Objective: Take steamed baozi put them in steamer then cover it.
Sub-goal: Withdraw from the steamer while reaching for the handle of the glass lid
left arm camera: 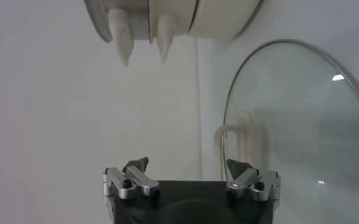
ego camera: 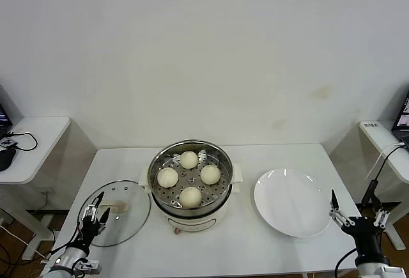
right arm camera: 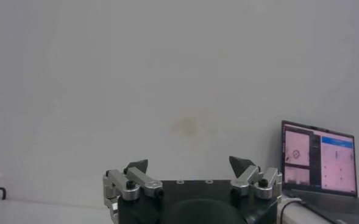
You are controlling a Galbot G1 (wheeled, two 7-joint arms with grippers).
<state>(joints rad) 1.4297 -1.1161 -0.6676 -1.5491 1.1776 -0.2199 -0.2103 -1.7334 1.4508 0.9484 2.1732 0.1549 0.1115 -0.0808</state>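
Observation:
Several cream-white baozi [ego camera: 190,178] lie on the perforated tray inside the shiny steamer [ego camera: 157,162], which stands uncovered at the table's middle. The glass cover [ego camera: 131,215] with its cream bar handle [ego camera: 117,207] lies flat on the table to the steamer's left; in the left wrist view it shows as a clear disc [left arm camera: 295,122]. My left gripper [ego camera: 96,212] is open and empty at the cover's near left edge, close to the handle [left arm camera: 239,137]. My right gripper [ego camera: 355,217] is open and empty, high over the table's right front, beside the plate.
An empty white plate [ego camera: 292,202] lies right of the steamer. Side tables stand to the left [ego camera: 38,134] and right [ego camera: 383,139] of the white table [ego camera: 115,160]. A laptop [right arm camera: 318,159] shows in the right wrist view.

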